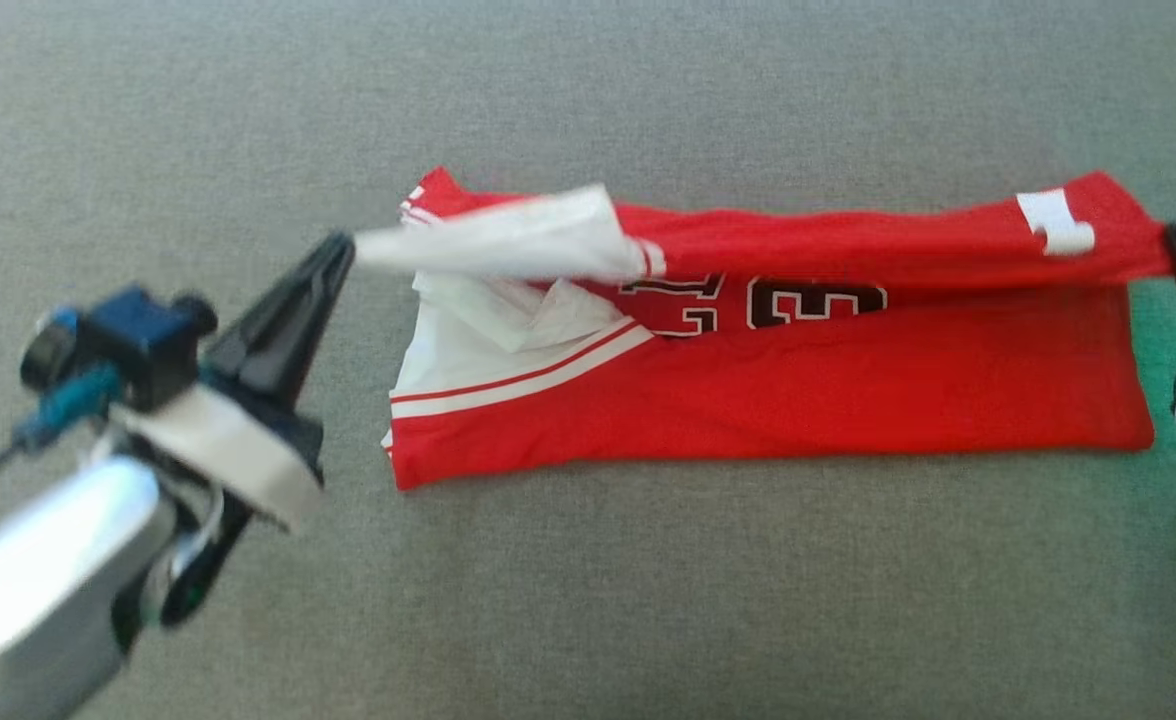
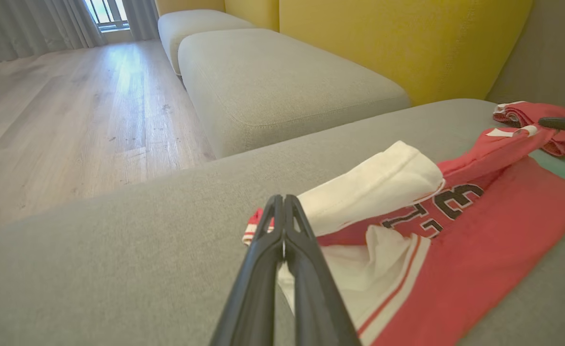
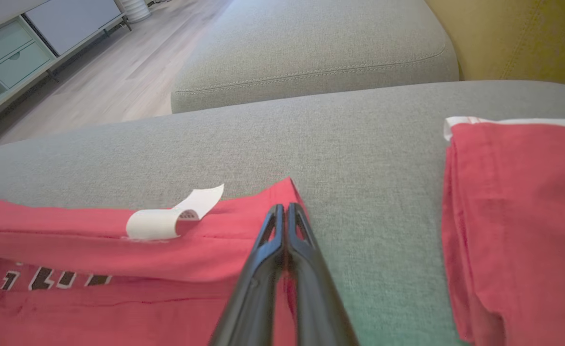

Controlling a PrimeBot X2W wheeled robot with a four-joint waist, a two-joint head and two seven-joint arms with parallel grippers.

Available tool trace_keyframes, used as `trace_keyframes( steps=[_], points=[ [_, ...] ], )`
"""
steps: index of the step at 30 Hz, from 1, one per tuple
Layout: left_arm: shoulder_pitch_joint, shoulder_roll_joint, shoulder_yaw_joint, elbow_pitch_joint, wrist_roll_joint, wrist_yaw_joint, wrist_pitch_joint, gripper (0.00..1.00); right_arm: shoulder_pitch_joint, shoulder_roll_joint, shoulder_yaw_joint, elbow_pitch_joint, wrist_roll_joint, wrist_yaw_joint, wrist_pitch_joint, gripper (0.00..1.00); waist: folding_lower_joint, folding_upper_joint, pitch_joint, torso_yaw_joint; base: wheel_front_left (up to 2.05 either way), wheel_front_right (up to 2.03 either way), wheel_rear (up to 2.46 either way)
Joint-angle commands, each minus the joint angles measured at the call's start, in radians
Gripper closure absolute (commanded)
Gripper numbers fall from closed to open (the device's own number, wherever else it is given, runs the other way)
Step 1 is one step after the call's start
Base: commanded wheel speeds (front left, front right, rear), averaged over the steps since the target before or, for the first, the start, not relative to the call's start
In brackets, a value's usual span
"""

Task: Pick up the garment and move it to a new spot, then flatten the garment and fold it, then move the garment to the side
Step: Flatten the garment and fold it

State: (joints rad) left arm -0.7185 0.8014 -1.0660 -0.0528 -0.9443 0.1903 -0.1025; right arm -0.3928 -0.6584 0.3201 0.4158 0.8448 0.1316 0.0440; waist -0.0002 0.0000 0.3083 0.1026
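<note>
Red, with white trim and dark numerals, the jersey (image 1: 778, 400) is seen lying on the grey woven sofa cushion (image 1: 588, 600), its far long edge lifted and stretched taut between both arms. In the head view the left gripper (image 1: 346, 245) is angled up and rightward from the lower left, above its pale forearm. Its dark fingers are pinched together on the white sleeve end of the jersey. At the right edge the right gripper (image 1: 1173, 238) is brought in from the side, and the red hem corner is clamped between its closed fingers, near a curled white label (image 1: 1053, 222).

From the left wrist view the left gripper (image 2: 282, 199) is shown pressed tight, with white cloth caught at the tips. The right gripper (image 2: 546, 123) is glimpsed across the cushion, and a yellow upholstered backrest (image 2: 407, 43) and pale wooden floor (image 2: 71, 105) are revealed. In the right wrist view the right gripper (image 3: 285, 209) is seen nipped on the hem corner. A second red folded garment (image 3: 513, 216) is disclosed, lying apart on the same cushion, with a pale drawer cabinet (image 3: 4, 62) beyond.
</note>
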Motion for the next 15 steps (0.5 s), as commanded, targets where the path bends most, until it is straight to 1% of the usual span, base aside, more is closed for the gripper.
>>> trace_keyframes(
  steps=[1, 5, 8, 12, 13, 14, 15],
  points=[
    [-0.008, 0.056, 0.048, -0.041, -0.006, 0.02, -0.017, 1.0, 0.03, -0.041, -0.008, -0.032, 0.006, -0.001, -0.007, 1.0, 0.0002, 0.0, -0.005, 0.003, 0.0, 0.0, 0.0],
    [0.074, 0.074, 0.037, -0.107, -0.028, 0.069, -0.036, 1.0, 0.091, -0.034, -0.035, -0.052, 0.005, -0.001, -0.002, 1.0, 0.0002, 0.0, -0.012, 0.01, 0.0, 0.0, 0.0],
    [0.112, 0.063, 0.015, -0.119, -0.033, 0.078, -0.038, 1.0, 0.131, -0.023, -0.054, -0.062, 0.001, -0.001, 0.01, 1.0, 0.0002, 0.0, -0.013, 0.017, 0.0, 0.0, 0.0],
    [0.138, 0.019, -0.013, -0.085, -0.035, 0.079, -0.043, 1.0, 0.165, 0.003, -0.072, -0.068, -0.016, -0.001, 0.026, 1.0, 0.0002, 0.0, -0.012, 0.02, 0.0, 0.0, 0.0],
    [0.144, 0.005, -0.016, -0.07, -0.038, 0.081, -0.047, 1.0, 0.171, 0.012, -0.077, -0.068, -0.022, -0.001, 0.027, 0.64, 0.0002, 0.0, -0.015, 0.02, 0.0, 0.0, 0.0],
    [0.149, -0.009, -0.016, -0.055, -0.039, 0.084, -0.057, 0.98, 0.176, 0.021, -0.082, -0.066, -0.028, -0.001, 0.028, 0.0, 0.0002, 0.0, -0.019, 0.019, 0.0, 0.0, 0.0],
    [0.154, -0.022, -0.016, -0.04, -0.039, 0.089, -0.068, 0.51, 0.179, 0.032, -0.091, -0.062, -0.034, -0.001, 0.025, 0.0, 0.0002, 0.0, -0.026, 0.017, 0.0, 0.0, 0.0]
  ],
)
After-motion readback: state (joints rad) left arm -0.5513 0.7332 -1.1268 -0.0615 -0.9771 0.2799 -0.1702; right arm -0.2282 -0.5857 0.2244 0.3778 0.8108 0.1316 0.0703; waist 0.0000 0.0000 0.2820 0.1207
